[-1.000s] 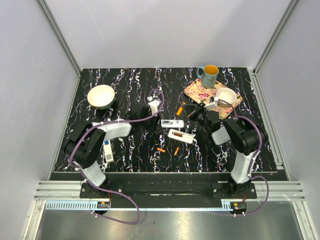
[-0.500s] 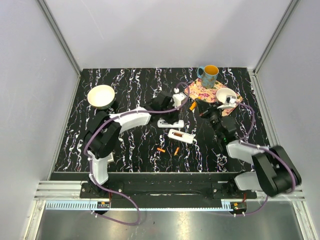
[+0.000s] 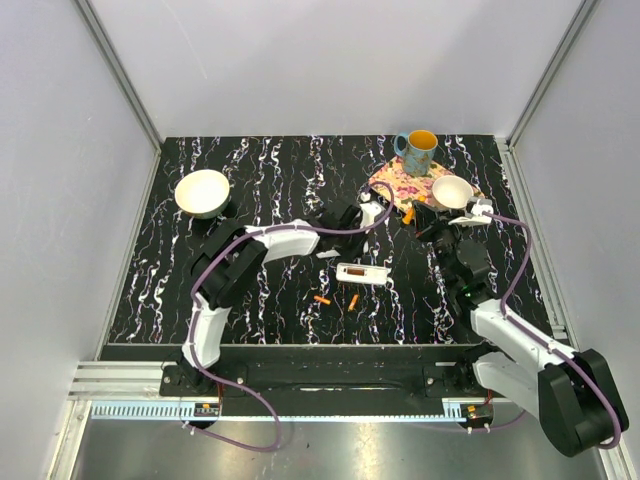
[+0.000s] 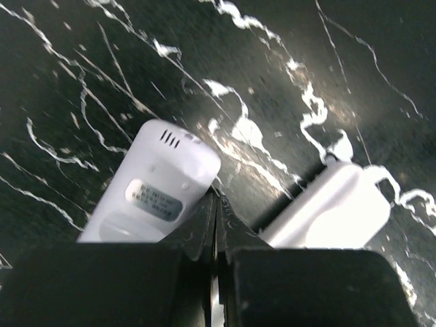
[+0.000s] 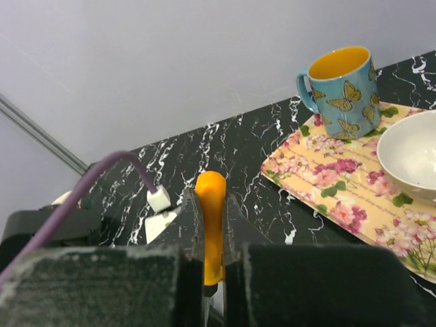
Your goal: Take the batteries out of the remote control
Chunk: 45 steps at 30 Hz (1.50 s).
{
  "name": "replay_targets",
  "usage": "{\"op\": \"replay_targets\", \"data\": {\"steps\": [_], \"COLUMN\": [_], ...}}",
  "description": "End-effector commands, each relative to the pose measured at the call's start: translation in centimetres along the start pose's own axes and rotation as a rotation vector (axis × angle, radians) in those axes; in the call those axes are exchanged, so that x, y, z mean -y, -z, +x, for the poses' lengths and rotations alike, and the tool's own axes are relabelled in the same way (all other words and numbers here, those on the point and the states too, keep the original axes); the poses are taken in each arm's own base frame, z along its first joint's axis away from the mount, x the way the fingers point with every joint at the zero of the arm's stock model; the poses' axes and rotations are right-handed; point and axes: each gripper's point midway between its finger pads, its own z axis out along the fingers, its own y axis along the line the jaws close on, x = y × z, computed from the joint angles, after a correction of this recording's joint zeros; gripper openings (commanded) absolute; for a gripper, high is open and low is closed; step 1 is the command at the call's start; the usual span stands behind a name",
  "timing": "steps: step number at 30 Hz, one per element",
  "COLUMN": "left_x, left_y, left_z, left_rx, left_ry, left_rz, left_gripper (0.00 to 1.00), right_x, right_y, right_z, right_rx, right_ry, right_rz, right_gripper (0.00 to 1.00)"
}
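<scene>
1. Holding one orange battery (image 5: 210,225) between my right gripper (image 5: 210,201) fingers; its long axis runs along the fingers, tip pointing away from the wrist.
2. My left gripper (image 4: 216,218) is closed on nothing, tips beside a white remote (image 4: 153,194).

You are seeing two batteries (image 3: 321,299) lying before the remote (image 3: 362,273); behind it, rightward, a tray (image 3: 393,184) is carrying a mug (image 3: 418,152) and bowl (image 3: 452,191); another bowl (image 3: 202,192) is sitting well left of it.

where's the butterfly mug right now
In the top view, the butterfly mug stands far right on the table, on the floral tray's far corner, behind the tray's white bowl.
</scene>
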Motion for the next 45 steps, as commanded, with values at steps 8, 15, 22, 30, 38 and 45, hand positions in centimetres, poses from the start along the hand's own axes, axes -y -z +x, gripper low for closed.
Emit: {"op": "replay_targets", "data": {"steps": [8, 15, 22, 30, 38, 45], "left_x": [-4.7, -5.8, -5.9, -6.1, -2.9, -1.9], "left_y": [-1.9, -0.4, 5.9, 9.7, 10.0, 6.7], "left_z": [-5.0, -6.5, -8.3, -4.8, -1.8, 1.6], "left_rx": [0.088, 0.138, 0.379, 0.399, 0.356, 0.241], "left_ry": [0.096, 0.114, 0.225, 0.298, 0.325, 0.341], "left_rz": [-0.109, -0.106, 0.023, 0.029, 0.109, 0.084], "left_gripper": [0.0, 0.0, 0.2, 0.23, 0.08, 0.04], "right_x": [0.4, -0.3, -1.7, -2.6, -2.8, -2.7], "right_y": [-0.3, -1.5, -3.0, -4.7, -5.3, -5.3], "right_z": [2.9, 5.3, 7.2, 8.8, 8.9, 8.7], "right_rx": [-0.078, -0.15, -0.206, -0.237, -0.236, -0.228], "right_ry": [0.002, -0.021, -0.08, -0.116, -0.127, -0.129], "right_rz": [-0.019, -0.059, -0.129, -0.169, -0.173, -0.171], "right_gripper": [0.0, 0.0, 0.0, 0.0, 0.0, 0.0]}}
